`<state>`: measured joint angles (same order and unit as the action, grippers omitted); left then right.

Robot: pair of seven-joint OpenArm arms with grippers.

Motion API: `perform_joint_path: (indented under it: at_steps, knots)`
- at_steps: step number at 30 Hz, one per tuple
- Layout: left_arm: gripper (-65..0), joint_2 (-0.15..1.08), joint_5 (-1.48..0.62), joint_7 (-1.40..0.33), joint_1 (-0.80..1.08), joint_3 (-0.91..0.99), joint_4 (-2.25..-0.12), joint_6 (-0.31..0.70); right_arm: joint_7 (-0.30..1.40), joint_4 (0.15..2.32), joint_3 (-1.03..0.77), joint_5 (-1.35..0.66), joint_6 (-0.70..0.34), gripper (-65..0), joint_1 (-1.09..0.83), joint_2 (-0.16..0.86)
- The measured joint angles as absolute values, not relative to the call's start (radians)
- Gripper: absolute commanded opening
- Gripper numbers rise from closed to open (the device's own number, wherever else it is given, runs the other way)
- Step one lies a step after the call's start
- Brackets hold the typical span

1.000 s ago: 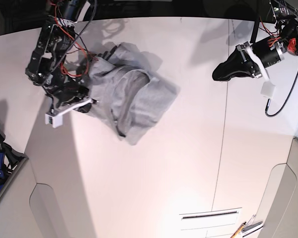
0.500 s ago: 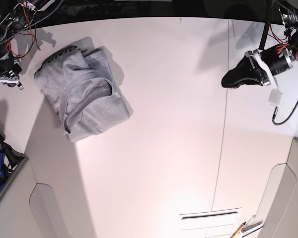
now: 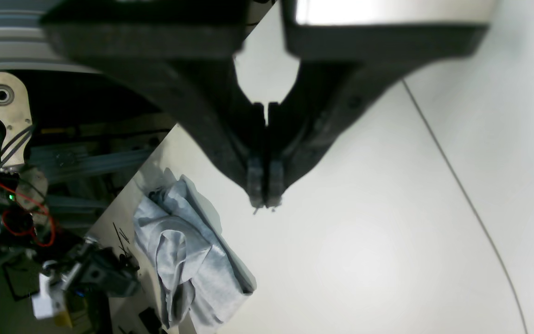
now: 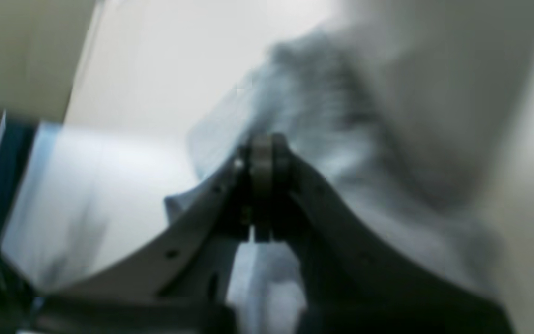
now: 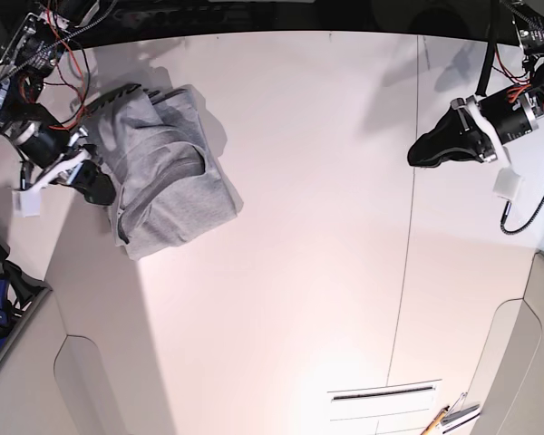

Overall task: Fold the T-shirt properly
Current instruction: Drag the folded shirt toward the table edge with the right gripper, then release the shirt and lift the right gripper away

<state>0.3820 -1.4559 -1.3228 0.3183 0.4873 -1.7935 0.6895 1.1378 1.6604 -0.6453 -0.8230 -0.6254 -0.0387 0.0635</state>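
The heather-grey T-shirt (image 5: 163, 172) lies as a rumpled, folded bundle at the table's far left, its ribbed collar curving across the top. My right gripper (image 5: 98, 188) is shut and is moving in the air above the bundle's left edge. The right wrist view is blurred: the right gripper (image 4: 261, 150) has its fingers pressed together, with the grey T-shirt (image 4: 322, 116) just behind them, and I cannot tell if any fabric is pinched. My left gripper (image 5: 419, 151) hangs shut and empty over bare table at the far right. In its own view the left gripper (image 3: 265, 202) is far from the T-shirt (image 3: 197, 264).
A thin seam (image 5: 406, 272) runs down the white table's right part. A slot plate (image 5: 385, 394) and some pen-like tools (image 5: 449, 417) lie near the front edge. A dark bin (image 5: 0, 304) stands off the table's left side.
The right arm left the shirt, swung off to the far left, and has now come back over the bundle's left edge. The shirt shifted left and flattened. The left arm drifted slightly right.
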Motion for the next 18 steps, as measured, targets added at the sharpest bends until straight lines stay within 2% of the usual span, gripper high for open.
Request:
perform_joint_path:
  at_steps: [5,8,18]
  knots:
    - [-65.0,0.382,-1.456,-1.323,0.319,0.487,-1.794,0.69,1.122,1.66,-0.363,-0.645,-0.625,-65.0,-0.033,0.129]
    - [-65.0,0.382,-1.456,-1.323,0.319,0.487,-1.794,0.69,1.066,1.66,-0.27,-0.481,-0.594,-65.0,-0.033,0.132]
    - [-65.0,0.382,-1.456,-1.322,0.319,0.487,-1.794,0.69,1.025,1.655,-0.311,-0.204,-0.244,-65.0,-0.034,0.126]
